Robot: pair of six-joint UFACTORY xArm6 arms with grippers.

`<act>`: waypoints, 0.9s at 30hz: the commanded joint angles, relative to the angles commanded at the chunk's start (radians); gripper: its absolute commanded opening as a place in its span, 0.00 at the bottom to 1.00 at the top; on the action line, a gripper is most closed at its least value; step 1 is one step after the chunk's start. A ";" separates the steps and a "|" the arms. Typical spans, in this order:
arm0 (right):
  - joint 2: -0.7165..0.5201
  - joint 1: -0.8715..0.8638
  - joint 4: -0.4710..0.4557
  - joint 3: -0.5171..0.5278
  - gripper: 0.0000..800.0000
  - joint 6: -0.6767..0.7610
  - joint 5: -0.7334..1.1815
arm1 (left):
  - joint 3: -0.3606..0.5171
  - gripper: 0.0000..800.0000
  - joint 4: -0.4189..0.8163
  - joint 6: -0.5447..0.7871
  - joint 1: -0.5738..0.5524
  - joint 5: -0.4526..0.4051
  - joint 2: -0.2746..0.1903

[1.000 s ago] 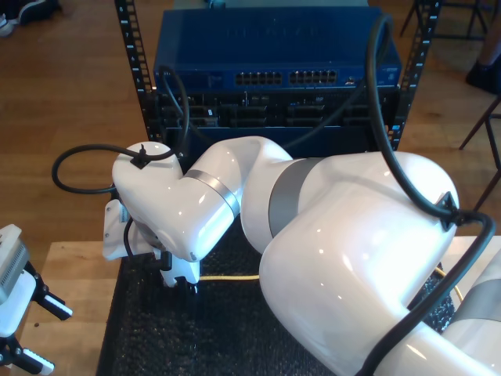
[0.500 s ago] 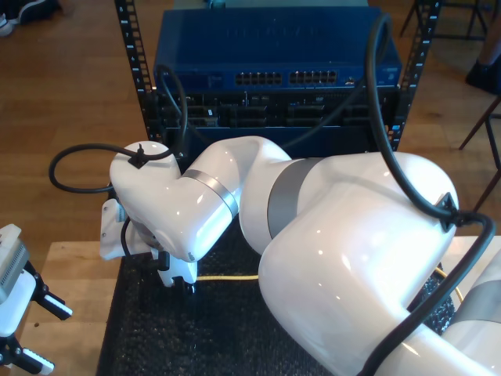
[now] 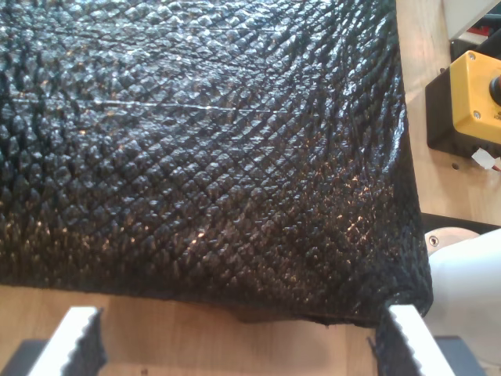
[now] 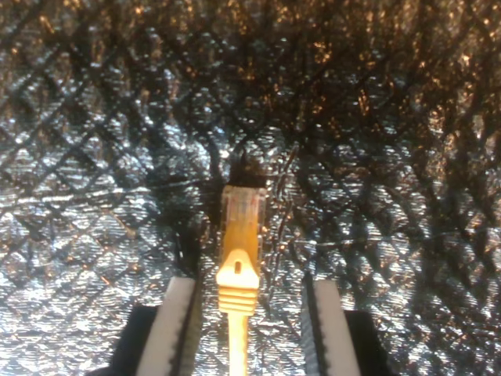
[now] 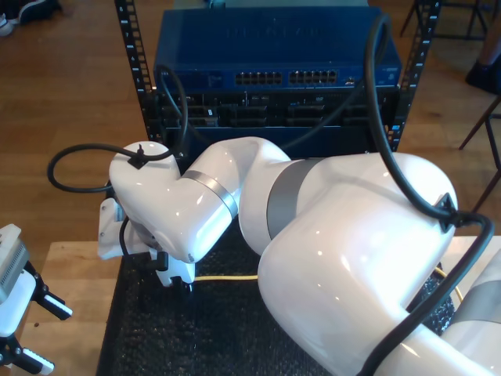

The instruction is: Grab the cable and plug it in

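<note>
- While the cable (image 4: 237,258) lies on the black mat (image 4: 94,141), its clear plug is bracketed by my second gripper (image 4: 249,317), jaws spread and not yet closed.
- My first gripper (image 3: 235,345), also spread, is held empty at the mat's edge.
- Grasping and plugging into the blue switch (image 5: 274,55) are judged outstanding.

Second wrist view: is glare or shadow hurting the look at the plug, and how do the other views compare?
Second wrist view: warm glints on the mat, shadow ahead of the plug, boot slightly overexposed. First wrist view: sharp, soft sheen. Exterior view: highlights on the arm, cable readable.
</note>
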 joint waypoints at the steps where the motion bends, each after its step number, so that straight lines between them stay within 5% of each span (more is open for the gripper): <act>1: 0.000 -0.002 0.000 0.000 0.34 -0.002 0.000 | 0.000 1.00 0.000 0.000 0.000 0.000 0.000; 13: 0.002 0.000 0.002 0.000 0.15 -0.015 -0.003 | 0.000 1.00 0.000 0.000 0.000 0.000 0.000; 15: 0.002 0.000 0.000 0.002 0.05 -0.020 -0.008 | 0.000 1.00 0.000 0.000 0.000 0.000 0.000; 27: -0.020 -0.003 0.006 0.009 0.01 -0.035 -0.003 | -0.005 1.00 0.000 -0.002 0.000 0.002 0.000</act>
